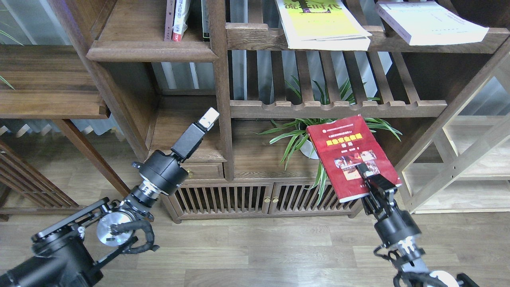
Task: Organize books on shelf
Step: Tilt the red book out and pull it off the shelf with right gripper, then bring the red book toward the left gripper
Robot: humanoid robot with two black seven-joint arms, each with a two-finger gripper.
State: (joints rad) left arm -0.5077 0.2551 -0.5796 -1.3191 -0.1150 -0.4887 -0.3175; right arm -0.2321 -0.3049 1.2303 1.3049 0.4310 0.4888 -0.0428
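My right gripper (pixel 368 173) is shut on the lower edge of the small red book (pixel 350 155) with the photo cover. It holds the book tilted in the air, in front of the low cabinet and below the slatted shelves. The large yellow-white book (pixel 322 24) and the thick pale book (pixel 430 22) lie flat on the upper slatted shelf. The solid dark shelf (pixel 151 52) with the moulded front edge is at the upper left, with a few books (pixel 177 20) standing on it. My left gripper (pixel 210 118) is empty and points up-right below that shelf; I cannot tell its fingers apart.
A potted spider plant (pixel 306 137) stands on the cabinet top just behind the red book. The lower slatted shelf rail (pixel 338 108) is above it. The cabinet with slatted doors (pixel 239 197) is below. A vertical post (pixel 223 99) is beside my left gripper. A light wooden frame (pixel 458 159) stands at the right.
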